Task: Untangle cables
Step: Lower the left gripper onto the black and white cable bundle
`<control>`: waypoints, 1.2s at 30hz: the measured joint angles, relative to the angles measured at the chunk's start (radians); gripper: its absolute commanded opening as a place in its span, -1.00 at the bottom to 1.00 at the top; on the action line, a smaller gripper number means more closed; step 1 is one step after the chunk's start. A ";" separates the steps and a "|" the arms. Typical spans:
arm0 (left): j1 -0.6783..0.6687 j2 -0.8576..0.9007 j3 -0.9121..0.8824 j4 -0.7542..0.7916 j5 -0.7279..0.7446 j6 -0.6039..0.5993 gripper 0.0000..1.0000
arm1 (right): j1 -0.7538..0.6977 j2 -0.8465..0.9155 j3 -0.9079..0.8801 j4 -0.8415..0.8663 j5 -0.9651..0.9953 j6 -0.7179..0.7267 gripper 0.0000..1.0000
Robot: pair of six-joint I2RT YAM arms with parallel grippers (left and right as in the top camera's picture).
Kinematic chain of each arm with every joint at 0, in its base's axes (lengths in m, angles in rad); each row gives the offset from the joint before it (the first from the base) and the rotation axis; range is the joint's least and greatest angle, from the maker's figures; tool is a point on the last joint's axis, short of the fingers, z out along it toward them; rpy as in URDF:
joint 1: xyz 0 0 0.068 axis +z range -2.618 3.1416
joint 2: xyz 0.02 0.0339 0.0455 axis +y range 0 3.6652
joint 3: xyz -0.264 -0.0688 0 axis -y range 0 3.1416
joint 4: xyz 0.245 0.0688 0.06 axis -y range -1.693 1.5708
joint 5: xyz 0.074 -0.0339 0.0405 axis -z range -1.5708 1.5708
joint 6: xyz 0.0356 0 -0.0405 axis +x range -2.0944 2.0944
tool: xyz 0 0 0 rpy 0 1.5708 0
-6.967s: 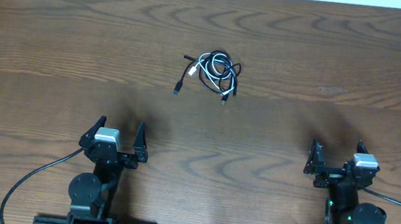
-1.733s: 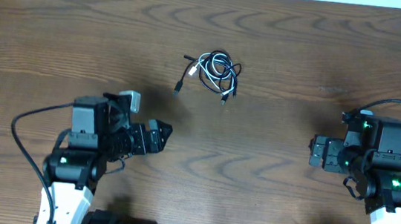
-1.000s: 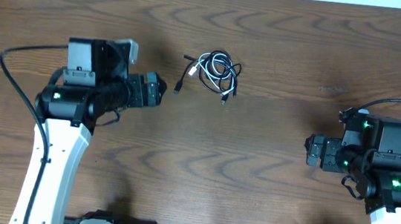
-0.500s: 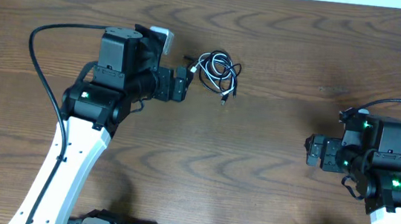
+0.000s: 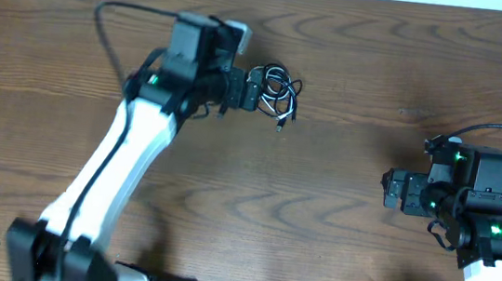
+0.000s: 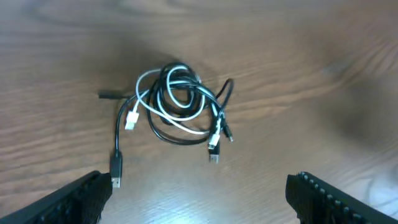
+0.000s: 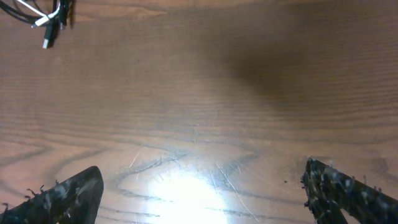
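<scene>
The cables lie in one tangled clump on the far half of the surface, short of its far edge, with bare wood open on every side. Black and white strands loop through each other, and one black plug end trails away from the clump. The left gripper hovers at the clump's edge, spread wide and holding nothing; it seems clear of the strands, though height is hard to judge. The right gripper sits well apart, equally wide, empty.
</scene>
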 measured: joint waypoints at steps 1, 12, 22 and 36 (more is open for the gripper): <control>0.000 0.033 0.032 -0.019 0.000 0.003 0.89 | 0.000 0.001 0.000 0.000 0.000 0.000 0.99; -0.080 0.192 0.119 0.018 -0.072 0.107 0.87 | 0.000 0.001 0.000 0.000 0.000 0.000 0.98; -0.114 0.369 0.119 0.064 -0.152 0.132 0.87 | 0.000 0.001 0.000 0.000 0.000 0.000 0.98; -0.114 0.525 0.119 0.147 -0.270 0.131 0.80 | 0.000 0.001 0.000 -0.003 0.000 0.000 0.99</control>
